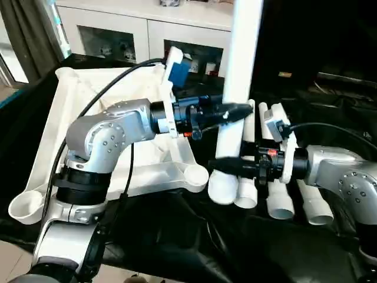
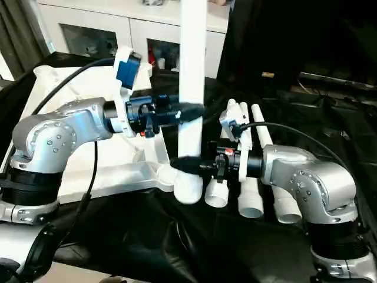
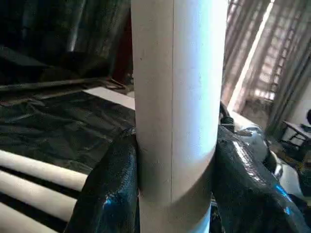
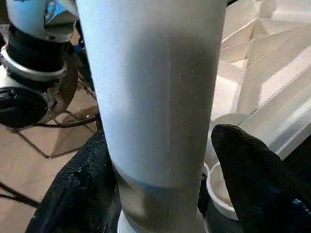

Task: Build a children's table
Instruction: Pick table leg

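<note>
Leg [image 1: 238, 88] upright, pinched by left end effector [image 1: 235, 112]; right end effector [image 1: 227, 165] loose around it. Risk: tilting, missing corner socket [image 1: 194, 175].

Upright leg runs out of frame above the robot's arms

The raised white leg [image 1: 238, 88] is cut off by the top edge, its upper end unseen. It hides the left gripper's far finger, and the arms cover part of the tabletop [image 1: 65, 124]. Cabinet contents behind are too blurred to identify.
</note>
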`<state>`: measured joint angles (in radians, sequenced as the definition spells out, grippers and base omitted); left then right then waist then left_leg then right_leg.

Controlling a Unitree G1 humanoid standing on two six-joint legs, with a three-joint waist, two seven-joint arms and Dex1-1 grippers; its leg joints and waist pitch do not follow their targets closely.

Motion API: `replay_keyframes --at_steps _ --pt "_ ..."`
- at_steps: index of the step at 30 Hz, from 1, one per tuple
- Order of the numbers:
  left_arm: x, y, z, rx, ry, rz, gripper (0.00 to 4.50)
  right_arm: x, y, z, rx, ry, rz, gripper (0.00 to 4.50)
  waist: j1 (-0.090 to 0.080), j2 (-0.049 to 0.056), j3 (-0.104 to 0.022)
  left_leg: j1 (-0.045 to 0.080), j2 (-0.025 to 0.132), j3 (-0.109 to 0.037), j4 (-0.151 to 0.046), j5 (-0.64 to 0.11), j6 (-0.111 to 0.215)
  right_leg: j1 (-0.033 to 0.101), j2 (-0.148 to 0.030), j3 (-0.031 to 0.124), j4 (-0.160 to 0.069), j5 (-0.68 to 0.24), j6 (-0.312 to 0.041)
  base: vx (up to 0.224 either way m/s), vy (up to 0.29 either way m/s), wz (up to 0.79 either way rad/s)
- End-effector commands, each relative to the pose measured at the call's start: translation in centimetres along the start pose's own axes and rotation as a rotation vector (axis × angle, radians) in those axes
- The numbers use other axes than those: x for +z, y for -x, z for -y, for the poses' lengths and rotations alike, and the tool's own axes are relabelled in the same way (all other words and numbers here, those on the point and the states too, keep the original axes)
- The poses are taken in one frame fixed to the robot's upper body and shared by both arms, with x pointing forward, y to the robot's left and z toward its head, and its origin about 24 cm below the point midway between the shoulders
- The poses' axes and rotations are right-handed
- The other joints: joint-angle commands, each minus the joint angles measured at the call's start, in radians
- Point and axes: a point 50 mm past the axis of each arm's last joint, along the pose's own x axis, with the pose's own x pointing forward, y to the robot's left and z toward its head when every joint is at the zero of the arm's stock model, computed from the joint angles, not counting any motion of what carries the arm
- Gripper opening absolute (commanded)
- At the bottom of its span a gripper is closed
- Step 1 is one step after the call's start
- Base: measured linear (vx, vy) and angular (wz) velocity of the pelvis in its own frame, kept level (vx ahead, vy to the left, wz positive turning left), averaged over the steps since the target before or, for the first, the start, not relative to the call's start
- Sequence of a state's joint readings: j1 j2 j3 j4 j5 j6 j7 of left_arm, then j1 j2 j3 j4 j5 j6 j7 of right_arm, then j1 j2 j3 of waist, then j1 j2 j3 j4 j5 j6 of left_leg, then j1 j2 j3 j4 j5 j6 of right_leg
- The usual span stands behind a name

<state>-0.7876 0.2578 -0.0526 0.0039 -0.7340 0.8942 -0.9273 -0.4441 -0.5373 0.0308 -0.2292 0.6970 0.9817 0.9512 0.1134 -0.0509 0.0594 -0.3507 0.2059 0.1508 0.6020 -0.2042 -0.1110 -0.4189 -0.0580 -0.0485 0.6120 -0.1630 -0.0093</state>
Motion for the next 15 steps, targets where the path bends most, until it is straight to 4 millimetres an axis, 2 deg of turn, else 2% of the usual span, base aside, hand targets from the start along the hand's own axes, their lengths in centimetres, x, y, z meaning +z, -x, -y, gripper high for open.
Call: replay_keyframes --at_steps 1,5,7,10,12,15 --pt "0.86 -0.58 0.71 -0.07 -0.021 0.004 1.82 0.26 0.12 0.03 0.0 0.011 -0.029 3.16 0.003 -0.009 -0.07 -0.01 0.006 0.015 -0.064 -0.056 0.007 0.071 -0.059 0.037 -0.064 -0.238 -0.146 0.0 0.0 0.0" --pt "1.01 -0.56 0.71 -0.076 -0.021 0.008 1.82 0.13 0.08 -0.04 0.004 0.009 -0.035 3.16 0.003 -0.009 -0.07 -0.01 0.006 0.016 -0.063 -0.059 0.007 0.071 -0.059 0.036 -0.064 -0.245 -0.148 0.0 0.0 0.0" --pt "1.13 -0.58 0.74 -0.083 -0.017 0.018 1.82 0.09 0.04 -0.09 0.008 0.006 -0.035 2.87 0.004 -0.008 -0.07 -0.01 0.006 0.015 -0.063 -0.058 0.007 0.071 -0.059 0.036 -0.064 -0.249 -0.146 0.0 0.0 0.0" --pt "1.14 -0.59 0.67 -0.083 -0.013 0.026 1.82 -0.04 -0.03 -0.2 0.018 0.0 -0.035 2.77 0.004 -0.008 -0.071 -0.01 0.005 0.016 -0.062 -0.056 0.008 0.071 -0.058 0.036 -0.065 -0.247 -0.144 0.0 0.0 0.0" --pt "1.14 -0.58 0.62 -0.081 -0.013 0.028 1.82 -0.1 -0.05 -0.22 0.022 -0.002 -0.036 2.44 0.005 -0.008 -0.071 -0.01 0.006 0.015 -0.062 -0.055 0.007 0.072 -0.058 0.036 -0.064 -0.242 -0.146 0.0 0.0 0.0" --pt "1.26 -0.61 0.49 -0.073 -0.009 0.038 1.82 -0.16 -0.06 -0.27 0.025 -0.004 -0.037 2.34 0.004 -0.008 -0.072 -0.01 0.005 0.015 -0.061 -0.052 0.009 0.072 -0.057 0.036 -0.062 -0.227 -0.153 0.0 0.0 0.0"
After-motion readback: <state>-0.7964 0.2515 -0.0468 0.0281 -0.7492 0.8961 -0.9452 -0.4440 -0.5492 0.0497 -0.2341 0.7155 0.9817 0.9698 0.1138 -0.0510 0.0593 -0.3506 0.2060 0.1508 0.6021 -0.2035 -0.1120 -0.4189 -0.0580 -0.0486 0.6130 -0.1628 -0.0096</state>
